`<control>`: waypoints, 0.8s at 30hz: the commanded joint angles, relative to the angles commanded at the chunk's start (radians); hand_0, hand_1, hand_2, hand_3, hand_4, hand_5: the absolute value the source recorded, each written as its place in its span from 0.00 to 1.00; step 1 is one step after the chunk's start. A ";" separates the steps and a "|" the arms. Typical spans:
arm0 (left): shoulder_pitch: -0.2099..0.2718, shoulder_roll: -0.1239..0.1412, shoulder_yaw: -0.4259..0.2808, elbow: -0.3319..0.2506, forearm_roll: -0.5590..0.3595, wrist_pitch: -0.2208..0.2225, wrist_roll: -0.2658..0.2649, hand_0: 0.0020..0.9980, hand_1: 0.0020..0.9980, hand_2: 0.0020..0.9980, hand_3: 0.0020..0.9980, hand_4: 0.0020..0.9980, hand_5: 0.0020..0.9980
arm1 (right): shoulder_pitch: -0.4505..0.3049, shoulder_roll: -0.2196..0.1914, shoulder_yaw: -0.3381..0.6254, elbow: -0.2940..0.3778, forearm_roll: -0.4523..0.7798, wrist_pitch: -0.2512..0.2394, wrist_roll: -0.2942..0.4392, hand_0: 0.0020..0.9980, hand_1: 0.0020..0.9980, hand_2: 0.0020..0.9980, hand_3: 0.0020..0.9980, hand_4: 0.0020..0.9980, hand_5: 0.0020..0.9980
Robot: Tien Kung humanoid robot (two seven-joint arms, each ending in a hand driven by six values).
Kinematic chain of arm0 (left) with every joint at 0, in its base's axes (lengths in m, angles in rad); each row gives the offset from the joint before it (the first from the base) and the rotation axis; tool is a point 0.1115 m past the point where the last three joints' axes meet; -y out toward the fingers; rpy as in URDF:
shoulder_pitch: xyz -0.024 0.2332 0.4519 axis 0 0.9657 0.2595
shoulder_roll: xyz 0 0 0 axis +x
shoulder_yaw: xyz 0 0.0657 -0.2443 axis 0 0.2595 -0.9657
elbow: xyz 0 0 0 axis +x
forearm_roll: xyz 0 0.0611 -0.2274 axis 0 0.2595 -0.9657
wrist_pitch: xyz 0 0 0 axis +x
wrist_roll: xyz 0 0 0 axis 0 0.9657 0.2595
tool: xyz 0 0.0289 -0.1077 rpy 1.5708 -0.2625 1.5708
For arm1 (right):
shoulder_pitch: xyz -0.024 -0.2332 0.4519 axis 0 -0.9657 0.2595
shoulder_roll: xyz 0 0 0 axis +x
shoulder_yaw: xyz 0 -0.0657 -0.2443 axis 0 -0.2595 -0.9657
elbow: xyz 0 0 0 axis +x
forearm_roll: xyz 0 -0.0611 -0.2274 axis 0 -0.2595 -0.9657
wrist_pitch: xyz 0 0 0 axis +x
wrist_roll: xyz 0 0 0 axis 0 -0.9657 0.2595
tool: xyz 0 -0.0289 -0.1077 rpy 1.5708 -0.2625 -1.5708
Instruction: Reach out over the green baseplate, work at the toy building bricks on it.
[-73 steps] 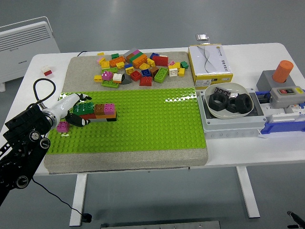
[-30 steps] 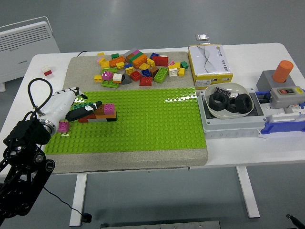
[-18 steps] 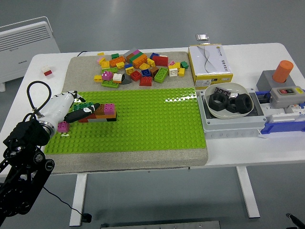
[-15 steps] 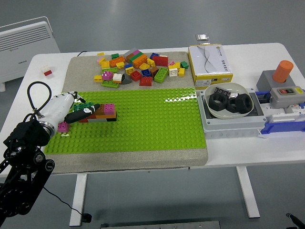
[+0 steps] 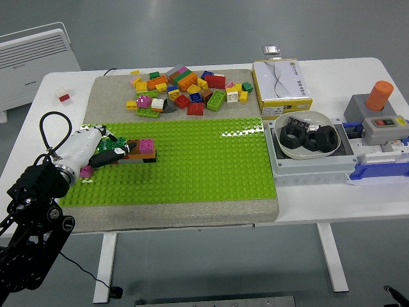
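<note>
Robot hand: the left robot hand (image 5: 105,152) reaches in from the left over the green baseplate (image 5: 192,163); its dark fingers (image 5: 114,153) lie across the left end of the brick row (image 5: 135,151). Whether they grip a brick or only press on it, I cannot tell.
Right robot hand: only its dark fingertips in view, off the table at the bottom right corner.
Task's thing: the brick row stands on the left part of the baseplate, with brown, orange and pink bricks showing; the fingers hide its left end.
Nearby: one small pink brick (image 5: 85,171) sits on the baseplate just beside the wrist, apart from the row.
Step in hand: by my reading, working at the left end of the row, either seating or prying a brick there.
Next move calls for: a firm, straight push or pull at that end, without knocking the row loose from the studs.
Counts: one baseplate; one built row; one stray pink brick; one loose brick pile (image 5: 185,91) on the grey mat beyond the baseplate, too many to count surely.
Further right: one yellow box (image 5: 281,80); one bowl (image 5: 307,134) holding black rings, on the table (image 5: 332,195).
</note>
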 joint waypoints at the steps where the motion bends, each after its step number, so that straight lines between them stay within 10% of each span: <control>1: -0.001 0.000 0.001 0.004 -0.001 0.001 -0.001 1.00 0.98 0.97 0.71 0.89 1.00 | 0.000 0.000 0.000 0.000 0.000 0.000 0.000 0.68 0.63 0.68 0.69 0.69 0.94; 24: 0.004 0.002 0.028 0.005 -0.009 0.003 -0.004 1.00 0.98 0.97 0.71 0.90 1.00 | 0.000 0.000 0.000 0.001 0.000 0.000 -0.001 0.68 0.63 0.68 0.68 0.69 0.94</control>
